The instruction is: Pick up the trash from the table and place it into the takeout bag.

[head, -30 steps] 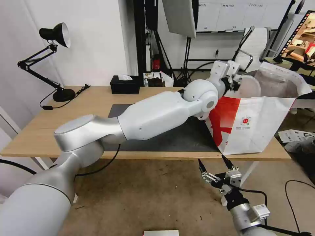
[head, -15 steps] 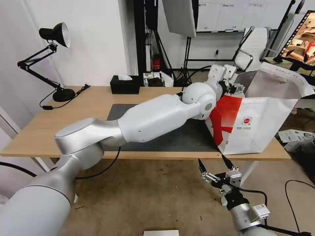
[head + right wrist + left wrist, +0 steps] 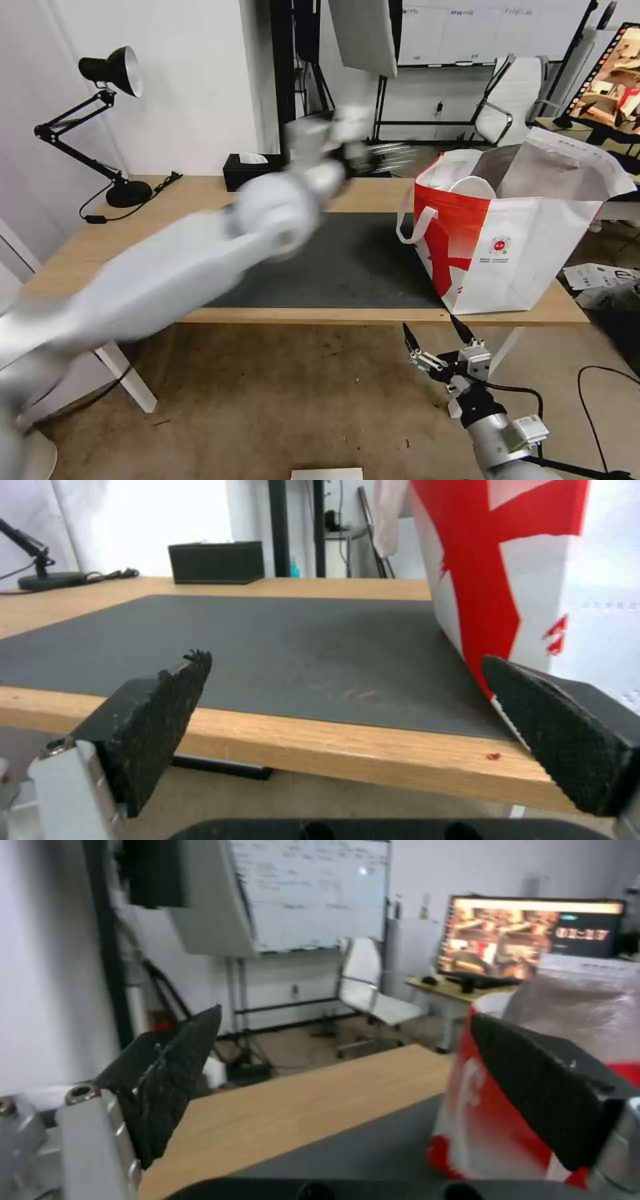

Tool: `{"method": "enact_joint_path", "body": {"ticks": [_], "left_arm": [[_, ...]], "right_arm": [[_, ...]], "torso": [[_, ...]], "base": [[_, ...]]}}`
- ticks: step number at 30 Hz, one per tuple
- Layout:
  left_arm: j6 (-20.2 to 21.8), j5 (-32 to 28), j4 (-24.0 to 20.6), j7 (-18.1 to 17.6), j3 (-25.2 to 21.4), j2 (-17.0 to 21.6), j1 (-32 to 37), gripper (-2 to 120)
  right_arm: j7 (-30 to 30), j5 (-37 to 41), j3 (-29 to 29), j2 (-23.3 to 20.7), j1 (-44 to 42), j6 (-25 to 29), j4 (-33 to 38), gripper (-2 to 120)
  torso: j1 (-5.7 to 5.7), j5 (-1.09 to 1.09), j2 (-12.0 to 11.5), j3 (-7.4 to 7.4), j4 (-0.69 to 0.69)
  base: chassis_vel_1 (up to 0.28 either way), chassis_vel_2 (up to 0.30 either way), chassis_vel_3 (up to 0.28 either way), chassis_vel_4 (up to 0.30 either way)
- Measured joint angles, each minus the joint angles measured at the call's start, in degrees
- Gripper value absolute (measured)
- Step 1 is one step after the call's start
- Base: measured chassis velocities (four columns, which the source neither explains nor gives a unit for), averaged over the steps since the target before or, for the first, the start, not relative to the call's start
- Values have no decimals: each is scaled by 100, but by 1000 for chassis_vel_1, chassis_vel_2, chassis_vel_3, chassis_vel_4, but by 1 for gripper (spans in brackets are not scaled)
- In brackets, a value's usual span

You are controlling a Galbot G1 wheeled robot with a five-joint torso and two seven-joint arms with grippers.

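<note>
The takeout bag [image 3: 513,247], white with a red side panel and foil lining, stands open on the right end of the table [image 3: 193,197]. The rim of a white bowl [image 3: 472,188], a piece of the trash, shows inside its mouth. My left arm stretches blurred over the dark mat [image 3: 360,260]. Its gripper [image 3: 392,152] hangs above the table's far edge, left of the bag. In the left wrist view that gripper [image 3: 345,1016] is open and holds nothing, with the bag [image 3: 493,1120] close by. My right gripper [image 3: 430,325] waits open below the front edge, facing the mat [image 3: 280,645] and the bag [image 3: 507,575].
A black desk lamp [image 3: 113,70] stands at the table's far left corner, and a black tissue box [image 3: 252,172] sits at the back edge. Behind the table are an office chair [image 3: 517,100], stands and a whiteboard. Cables and papers lie on the floor to the right.
My left gripper held the white bowl over the bag a second ago. It let go, and the arm has swung left away from the bag. The right arm has not moved.
</note>
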Motion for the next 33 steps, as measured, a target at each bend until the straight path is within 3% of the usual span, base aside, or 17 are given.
{"method": "enact_joint_path", "body": {"ticks": [2, 4, 5, 7, 8, 11, 12, 15, 21, 25, 33], "left_arm": [[-35, 69, -155, 58, -252, 166, 346, 100], [-159, 381, -578, 213, -1219, 517, 1562, 100], [-159, 381, -578, 213, -1219, 517, 1562, 100], [-403, 870, -862, 277, -1972, 596, 2691, 100], [-403, 870, -862, 277, -1972, 596, 2691, 100], [-584, 1761, -999, 419, -2591, 202, 4047, 100], [-584, 1761, -999, 419, -2591, 202, 4047, 100], [-969, 2963, -1105, 633, -3506, -669, 5864, 100], [-1303, 3778, -1080, 855, -3903, -1256, 6812, 100], [-1392, 4301, -1109, 995, -4112, -1884, 7481, 100], [-1350, 4592, -1116, 1023, -4223, -2260, 7905, 100]], "right_arm": [[1, 0, 0, 0, 1, 0, 0, 100], [0, 0, 0, 0, -1, 0, 0, 100], [0, 0, 0, 0, -1, 0, 0, 100], [0, 0, 0, 0, -1, 0, 0, 100], [0, 0, 0, 0, -1, 0, 0, 100], [0, 0, 0, 0, 0, 0, 0, 100], [0, 0, 0, 0, 0, 0, 0, 100], [0, 0, 0, -1, -1, 0, 0, 100], [1, 0, 0, 0, -1, 0, 0, 100], [0, 0, 0, 0, -1, 0, -1, 100], [0, 0, 0, 0, -1, 0, 0, 100]], "torso": [[0, 0, 0, 0, 0], [-1, 1, 0, 0, -3], [-1, 1, 0, 0, -3], [-2, 7, 1, -1, -4], [-2, 7, 1, -1, -4], [0, 6, 1, 0, -9], [0, 6, 1, 0, -9], [0, 6, 1, 0, -5], [0, 7, 0, 0, -6], [-1, 8, 0, 0, -6], [0, 8, 0, 0, -7]], "base": [[0, 0, 0, 0], [0, 0, 0, 0], [0, 0, 0, 0], [0, 0, 0, 0], [0, 0, 0, 0], [0, 0, 0, 0], [0, 0, 0, 0], [0, 0, 0, 0], [0, 0, 0, 0], [0, 0, 0, 0], [0, 0, 0, 0]]}}
